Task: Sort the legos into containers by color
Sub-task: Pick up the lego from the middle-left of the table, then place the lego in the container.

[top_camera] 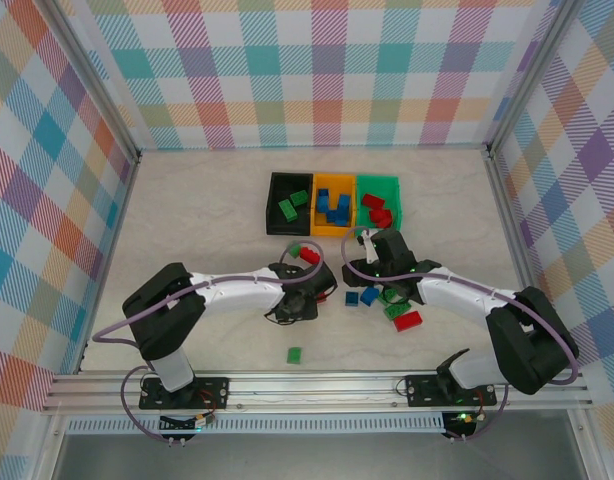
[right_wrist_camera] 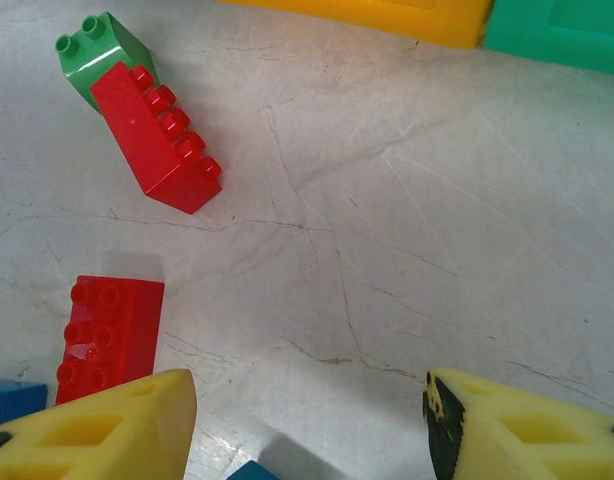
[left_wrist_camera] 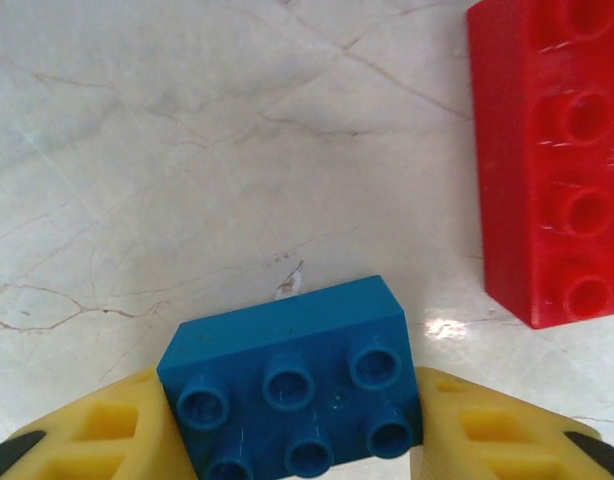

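Grasp step — left gripper closed against both sides of blue brick, mid-table beside red brick; right gripper gaped empty — next likely called for lifting it to orange bin.

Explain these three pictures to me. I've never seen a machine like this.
This is a robot: a left arm and a right arm bolted at the near edge of a table, each ending in a two-finger gripper. The wide picture comes from a camera above and behind them; the close-ups come from cameras on the wrists, so the yellow fingers at the bottom are the robot's own. At the back stand three joined bins: the black bin holds green bricks, the orange bin blue bricks, the green bin red bricks. Loose bricks lie on the table. The left gripper grips a blue brick, next to a red brick. The right gripper is open, holding nothing.
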